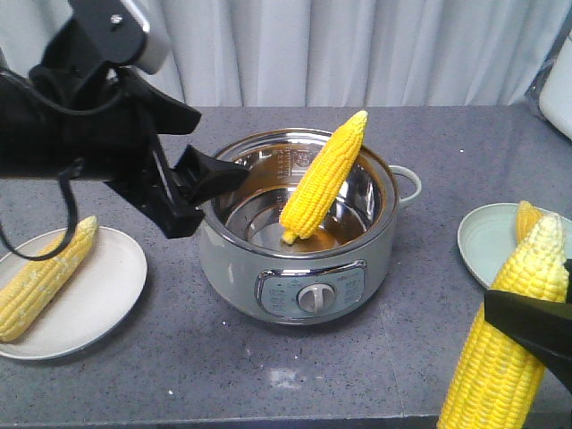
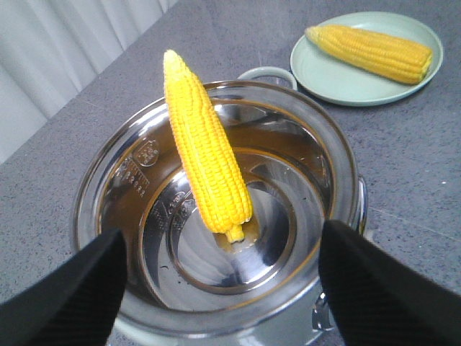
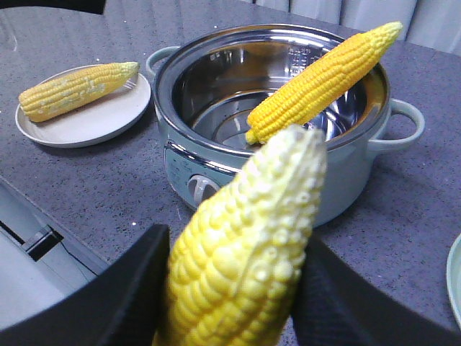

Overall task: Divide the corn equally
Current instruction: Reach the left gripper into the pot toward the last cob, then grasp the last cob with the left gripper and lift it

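Observation:
One corn cob (image 1: pixel 323 179) (image 2: pixel 205 151) (image 3: pixel 320 83) leans in the steel pot (image 1: pixel 223 246) (image 2: pixel 347 166) (image 3: pixel 346 194), its tip over the far rim. My left gripper (image 1: pixel 201 192) (image 2: pixel 223 241) hangs open over the pot's near-left rim, holding nothing. My right gripper (image 1: pixel 523 335) (image 3: pixel 234 245) is shut on a second cob (image 1: pixel 509 357) (image 3: pixel 274 187), held upright near the table's front right. A third cob (image 1: pixel 45 277) (image 3: pixel 75 89) lies on the white plate (image 1: pixel 103 299) (image 3: pixel 94 122). Another cob (image 1: pixel 527 219) (image 2: pixel 371 50) lies on the green plate (image 1: pixel 487 241) (image 2: pixel 346 83).
The pot has a front control knob (image 1: pixel 311 298) and side handles (image 1: pixel 409 183). A white object (image 1: pixel 559 98) stands at the far right edge. A curtain hangs behind the grey table; its front edge runs along the bottom.

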`<state>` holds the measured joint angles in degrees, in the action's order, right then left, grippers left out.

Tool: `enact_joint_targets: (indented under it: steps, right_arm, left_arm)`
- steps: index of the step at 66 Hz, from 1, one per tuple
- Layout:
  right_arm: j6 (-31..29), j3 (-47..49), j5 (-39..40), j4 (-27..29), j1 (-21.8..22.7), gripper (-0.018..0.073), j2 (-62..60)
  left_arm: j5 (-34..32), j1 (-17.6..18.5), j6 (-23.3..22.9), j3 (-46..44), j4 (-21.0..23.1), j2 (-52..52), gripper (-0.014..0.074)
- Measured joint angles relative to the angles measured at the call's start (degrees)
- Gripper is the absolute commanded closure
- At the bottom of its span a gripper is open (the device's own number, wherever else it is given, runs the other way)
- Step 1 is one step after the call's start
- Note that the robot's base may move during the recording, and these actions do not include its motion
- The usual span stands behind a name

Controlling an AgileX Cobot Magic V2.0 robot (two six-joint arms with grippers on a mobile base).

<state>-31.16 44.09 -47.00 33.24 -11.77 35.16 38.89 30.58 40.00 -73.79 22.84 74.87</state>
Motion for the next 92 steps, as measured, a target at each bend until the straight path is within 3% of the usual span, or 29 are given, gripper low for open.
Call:
enact_joint_targets:
  steps: [15,27,38,55,92]
  right_arm:
    - [0.0,0.0,0.0,0.0,0.0,0.0326,0.0]
    - [0.0,0.0,0.0,0.0,0.0,0.0326,0.0]
    - [0.0,0.0,0.0,0.0,0.0,0.0326,0.0]
    - [0.0,0.0,0.0,0.0,0.0,0.0326,0.0]
    - [0.0,0.0,0.0,0.0,0.0,0.0326,0.0]
  left_arm:
    - [0.0,7.2,-17.8,-8.0,-18.4,9.9,0.0059]
    - [6.8,9.4,-30.3,-18.5,-27.0,19.6,0.0055]
    - [15.1,9.4,-35.1,-29.4,-29.0,28.9,0.0030]
    - [18.5,8.4,-39.2,-41.0,-29.8,38.8,0.0003]
    - [17.6,7.6,-40.0,-42.8,-27.0,49.0,0.0013]
